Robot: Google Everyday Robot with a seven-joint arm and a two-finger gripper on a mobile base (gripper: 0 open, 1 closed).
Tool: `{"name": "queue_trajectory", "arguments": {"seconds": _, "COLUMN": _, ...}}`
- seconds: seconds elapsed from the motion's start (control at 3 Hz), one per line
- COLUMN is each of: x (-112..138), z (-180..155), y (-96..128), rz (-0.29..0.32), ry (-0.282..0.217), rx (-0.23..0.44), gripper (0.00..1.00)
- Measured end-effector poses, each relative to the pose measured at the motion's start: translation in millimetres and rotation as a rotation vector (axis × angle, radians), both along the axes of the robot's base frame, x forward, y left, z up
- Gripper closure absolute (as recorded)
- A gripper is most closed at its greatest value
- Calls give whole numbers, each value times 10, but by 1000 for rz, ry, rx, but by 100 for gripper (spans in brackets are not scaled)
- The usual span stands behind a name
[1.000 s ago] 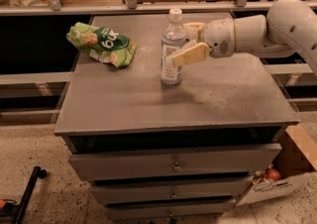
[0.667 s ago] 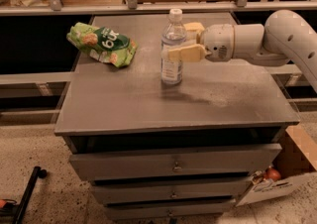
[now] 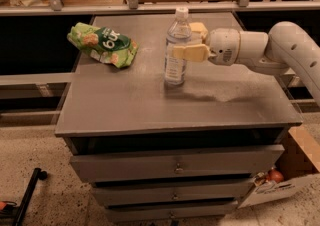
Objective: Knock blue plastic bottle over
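Note:
The blue plastic bottle [image 3: 176,55], clear with a white cap and pale label, stands upright near the middle of the grey cabinet top [image 3: 150,105]. My gripper [image 3: 193,41] reaches in from the right at the height of the bottle's upper half. It is closing. The near finger [image 3: 190,52] lies across the front of the bottle's right side, and the far finger [image 3: 199,29] shows behind the bottle near its shoulder. The fingers straddle the bottle's right side. I cannot tell whether they touch it.
A green snack bag [image 3: 102,45] lies at the back left of the cabinet top. Drawers run below the front edge. A shelf rail [image 3: 150,7] runs behind the cabinet. A cardboard box [image 3: 285,180] sits on the floor at the right.
The arm's elbow has dropped and the wrist has levelled out. The fingers stay at the bottle's right side. The bottle has shifted slightly to the right and still stands upright.

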State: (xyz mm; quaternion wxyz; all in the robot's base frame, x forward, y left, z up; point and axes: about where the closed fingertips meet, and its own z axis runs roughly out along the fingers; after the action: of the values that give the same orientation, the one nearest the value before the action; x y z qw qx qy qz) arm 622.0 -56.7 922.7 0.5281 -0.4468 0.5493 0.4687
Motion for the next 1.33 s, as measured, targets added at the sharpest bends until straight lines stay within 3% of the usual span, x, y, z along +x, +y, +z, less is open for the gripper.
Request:
{"name": "queue_trajectory", "arguments": {"seconds": 0.33, "x": 0, "z": 208, "y": -9, "rz": 0, "ry": -25, "rx": -85, "gripper": 100}}
{"name": "queue_trajectory", "arguments": {"seconds": 1.0, "x": -155, "z": 392, "y": -34, "rz": -66, "ry": -79, "rx": -690, "gripper": 100}}
{"name": "queue_trajectory", "arguments": {"seconds": 1.33, "x": -362, "z": 229, "y": 24, "rz": -25, "ry": -74, "rx": -952, "gripper": 100}}
